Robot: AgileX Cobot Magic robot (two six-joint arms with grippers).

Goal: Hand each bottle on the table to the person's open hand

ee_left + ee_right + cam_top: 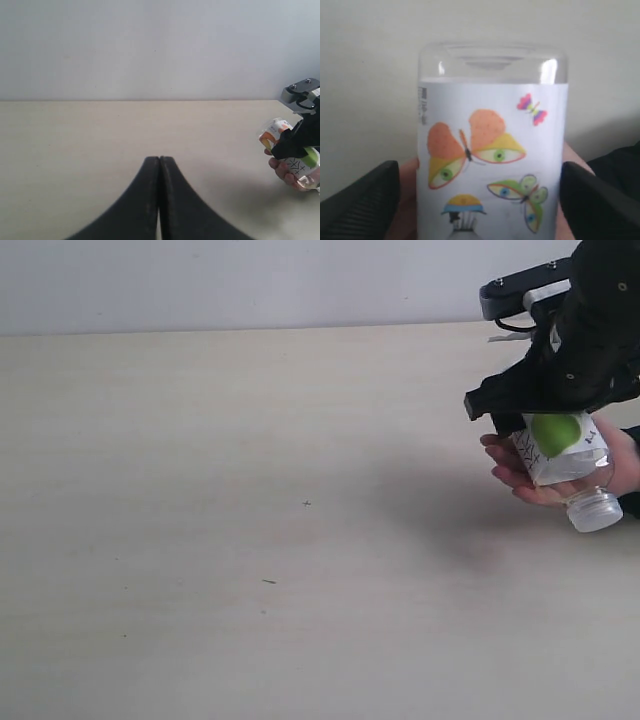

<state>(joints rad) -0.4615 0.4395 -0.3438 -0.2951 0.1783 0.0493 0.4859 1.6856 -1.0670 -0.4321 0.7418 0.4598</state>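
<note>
Where the bottle is: a green-apple bottle (565, 455) is laid across the person's open hand (508, 462), at the right edge of the table (250, 540) in the exterior view.
Bottle pose: it is tilted, with the white cap (595, 510) pointing down and out past the palm and the clear base turned up toward the right wrist camera.
Label: a green apple is seen from outside; butterflies in orange, yellow and green are seen on the side facing the right wrist camera (same bottle, other face).
Right gripper (480, 185): the jaws are spread, one on each side of the bottle. Skin is seen in the gap between one finger (375, 195) and the bottle wall; the other finger (585, 195) is just beside the wall, and contact cannot be told.
Support: the bottle's weight appears to be taken by the palm under it.
Left gripper (159, 162): the fingers are pressed together with nothing between them. It is held above bare tabletop, well apart from the hand.
Other bottles: only this one is in view.
Background: a plain pale wall (250, 280) is seen behind the table.
</note>
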